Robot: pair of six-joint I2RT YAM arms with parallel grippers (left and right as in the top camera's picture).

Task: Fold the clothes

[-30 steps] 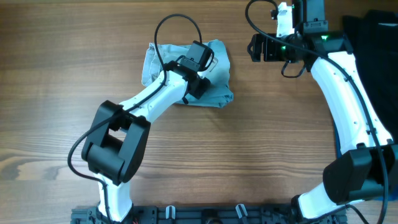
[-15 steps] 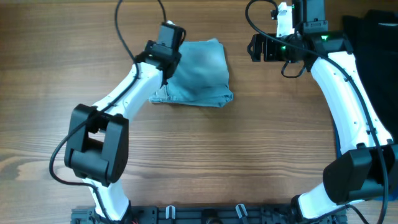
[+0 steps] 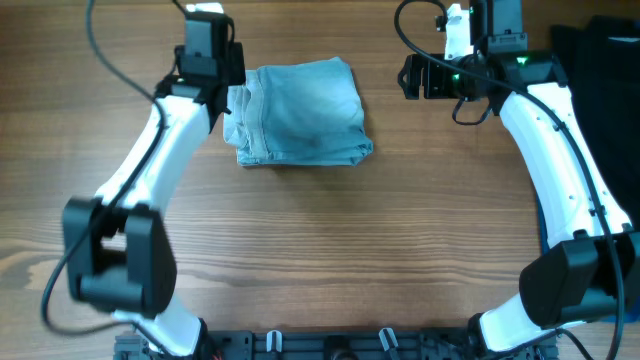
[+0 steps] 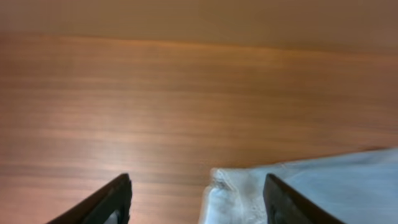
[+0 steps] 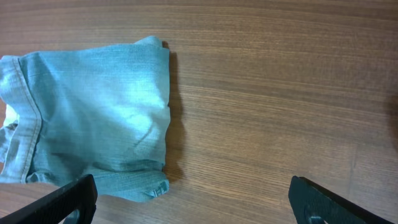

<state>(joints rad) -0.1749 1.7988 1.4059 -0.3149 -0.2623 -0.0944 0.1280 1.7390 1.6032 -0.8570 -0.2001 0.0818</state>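
Denim shorts (image 3: 300,110) lie folded on table (image 3: 300,250); left jaws, right jaws both wide.

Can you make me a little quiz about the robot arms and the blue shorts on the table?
1. True or false: the shorts lie folded on the wooden table.
2. What colour are the shorts? A red, B light blue, C green.
3. Look at the right arm: are its jaws open or shut?

Key: 1 true; 2 B; 3 open.
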